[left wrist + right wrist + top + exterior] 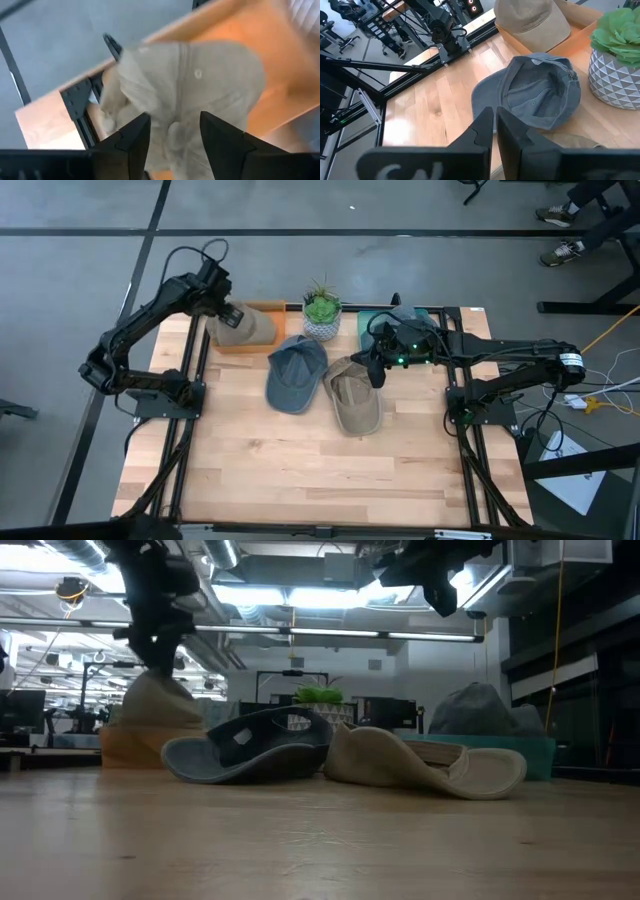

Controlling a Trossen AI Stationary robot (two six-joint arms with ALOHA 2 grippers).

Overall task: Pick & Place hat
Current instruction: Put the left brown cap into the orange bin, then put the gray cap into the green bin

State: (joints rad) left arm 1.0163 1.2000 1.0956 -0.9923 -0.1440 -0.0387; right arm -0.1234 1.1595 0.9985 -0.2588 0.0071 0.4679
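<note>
Hats lie in a loose group around the small green succulent in its white faceted pot, which serves as the landmark at the back of the pale wooden surface. Left of the plant, a beige cotton cap sits crown-up in a shallow orange tray; the left pincer hangs just over it with its fingers parted around the crown, apparently about to close on the cap. In front of the plant a blue-grey denim cap lies upturned, and beside it, toward the right, a tan cap rests upturned, both probably waiting their turn. Right of the plant, a grey hat sits in a teal tray. The right pincer hovers closed and empty above the tan cap.
</note>
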